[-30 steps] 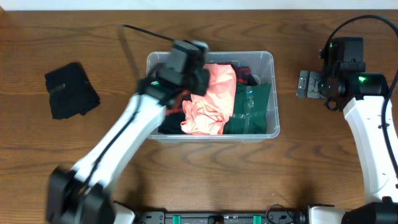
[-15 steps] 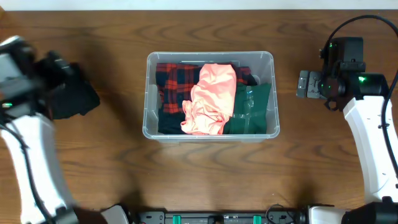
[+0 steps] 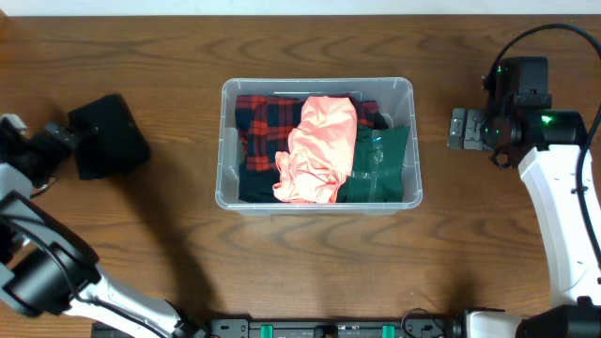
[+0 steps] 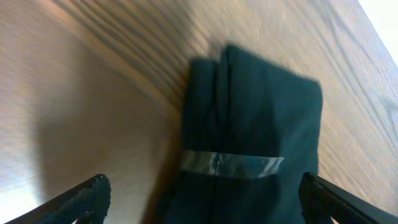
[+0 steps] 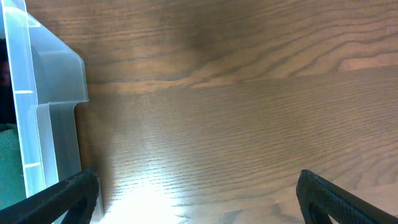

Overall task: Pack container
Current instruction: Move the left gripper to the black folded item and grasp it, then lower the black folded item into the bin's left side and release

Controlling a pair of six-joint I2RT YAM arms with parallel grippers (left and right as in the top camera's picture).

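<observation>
The clear container (image 3: 412, 141) stands mid-table and holds a red plaid cloth (image 3: 261, 117), a salmon-pink cloth (image 3: 319, 148) and a green cloth (image 3: 381, 164). A black folded garment (image 3: 111, 137) lies on the wood at the far left. My left gripper (image 3: 71, 141) is at its left edge. In the left wrist view that gripper (image 4: 202, 200) is open, and the dark garment (image 4: 255, 118), with a clear band (image 4: 231, 163) across it, lies between the fingers. My right gripper (image 3: 461, 129) hangs open right of the container, over bare wood (image 5: 199, 196). The container's corner (image 5: 53, 93) shows at the left of the right wrist view.
Brown wooden tabletop (image 3: 282, 272) stretches on all sides of the container. A black cable (image 3: 545, 33) loops above the right arm at the back right. The left arm's base sits at the front edge, left of the middle.
My left arm swung from above the container out to the far left, its gripper opened, and it now sits at the black garment. The right arm has not moved.
</observation>
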